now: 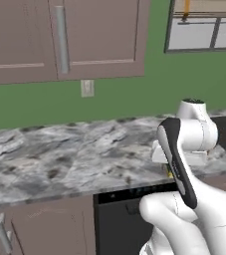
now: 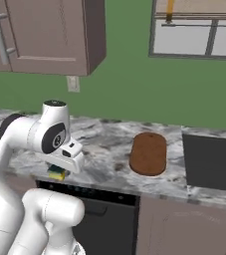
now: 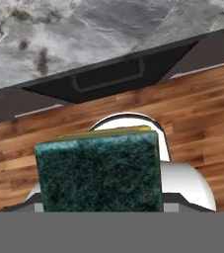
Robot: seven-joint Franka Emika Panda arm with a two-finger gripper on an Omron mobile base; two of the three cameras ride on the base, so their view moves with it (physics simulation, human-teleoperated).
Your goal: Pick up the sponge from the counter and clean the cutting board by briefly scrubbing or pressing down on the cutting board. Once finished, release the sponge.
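Pincer: clamped on the sponge, it seems, though the fingers are hidden under the hand.
Sponge: green face fills the lower middle of the hand view; held above the worktop's front edge.
Board: flat on the worktop, well apart from the sponge.

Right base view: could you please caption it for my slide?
Tool holds the sponge near the counter edge, left of the cutting board.

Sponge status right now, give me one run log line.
gripper: shut on sponge | sponge: lifted off counter | cutting board: untouched, right of gripper
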